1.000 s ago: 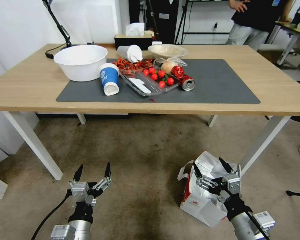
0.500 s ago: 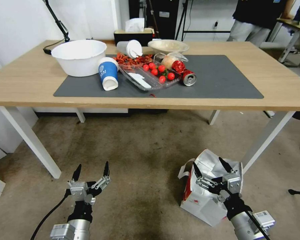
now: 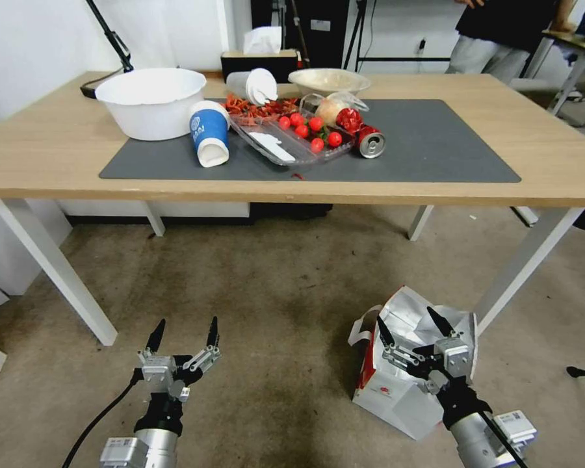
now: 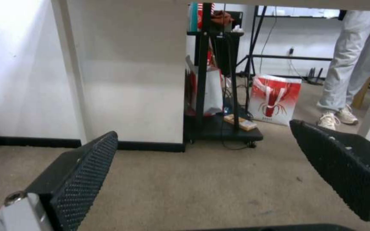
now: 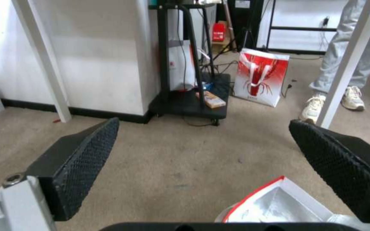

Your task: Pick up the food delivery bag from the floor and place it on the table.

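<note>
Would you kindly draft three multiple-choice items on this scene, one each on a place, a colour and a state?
1. Where is the food delivery bag?
A. on the table
B. on the floor by a table leg
C. inside the white bowl

2. What colour is the mat on the table?
A. dark grey
B. red
C. yellow

3. How stands the right gripper?
A. shut on the bag's handle
B. open above the bag
C. shut on a can

Answers:
1 B, the bag lies on the carpeted floor near the white leg.
2 A, the mat is dark grey against light wood.
3 B, its fingers are spread with nothing between them.
</note>
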Available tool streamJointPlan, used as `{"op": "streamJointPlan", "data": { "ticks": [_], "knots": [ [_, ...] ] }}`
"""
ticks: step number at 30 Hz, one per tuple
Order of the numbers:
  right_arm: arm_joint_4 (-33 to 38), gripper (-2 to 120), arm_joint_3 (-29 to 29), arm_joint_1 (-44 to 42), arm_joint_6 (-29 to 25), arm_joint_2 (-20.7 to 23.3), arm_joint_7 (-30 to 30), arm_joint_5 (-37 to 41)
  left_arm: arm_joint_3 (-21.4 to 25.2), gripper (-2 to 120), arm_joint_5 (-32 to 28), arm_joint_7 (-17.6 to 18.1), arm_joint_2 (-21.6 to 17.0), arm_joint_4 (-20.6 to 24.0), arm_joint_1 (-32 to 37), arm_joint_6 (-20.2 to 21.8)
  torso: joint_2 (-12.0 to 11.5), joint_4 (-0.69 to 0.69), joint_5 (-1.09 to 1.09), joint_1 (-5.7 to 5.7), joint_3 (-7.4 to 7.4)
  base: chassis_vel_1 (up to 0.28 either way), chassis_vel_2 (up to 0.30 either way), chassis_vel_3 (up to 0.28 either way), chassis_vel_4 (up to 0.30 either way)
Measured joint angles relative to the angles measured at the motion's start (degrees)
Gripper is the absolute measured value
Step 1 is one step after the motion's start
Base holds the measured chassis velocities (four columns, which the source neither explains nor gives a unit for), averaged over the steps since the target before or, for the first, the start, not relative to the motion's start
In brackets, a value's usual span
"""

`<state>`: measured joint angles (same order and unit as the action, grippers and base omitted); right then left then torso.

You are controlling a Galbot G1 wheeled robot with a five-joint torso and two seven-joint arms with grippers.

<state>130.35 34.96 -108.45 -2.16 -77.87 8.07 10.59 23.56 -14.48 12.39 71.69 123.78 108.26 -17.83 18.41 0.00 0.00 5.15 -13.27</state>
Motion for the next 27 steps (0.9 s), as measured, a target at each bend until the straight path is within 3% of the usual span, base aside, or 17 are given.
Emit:
{"op": "streamJointPlan", "data": {
  "ticks": [27],
  "knots": [
    [-0.20, 100, 0.53, -0.13, 0.00, -0.20, 0.06, 0.21, -0.48, 100, 0.39, -0.29, 0.39, -0.70, -0.12, -1.22, -6.09, 0.00, 0.00, -1.62, 4.47, 0.000, 0.000, 0.000, 0.000]
  ]
}}
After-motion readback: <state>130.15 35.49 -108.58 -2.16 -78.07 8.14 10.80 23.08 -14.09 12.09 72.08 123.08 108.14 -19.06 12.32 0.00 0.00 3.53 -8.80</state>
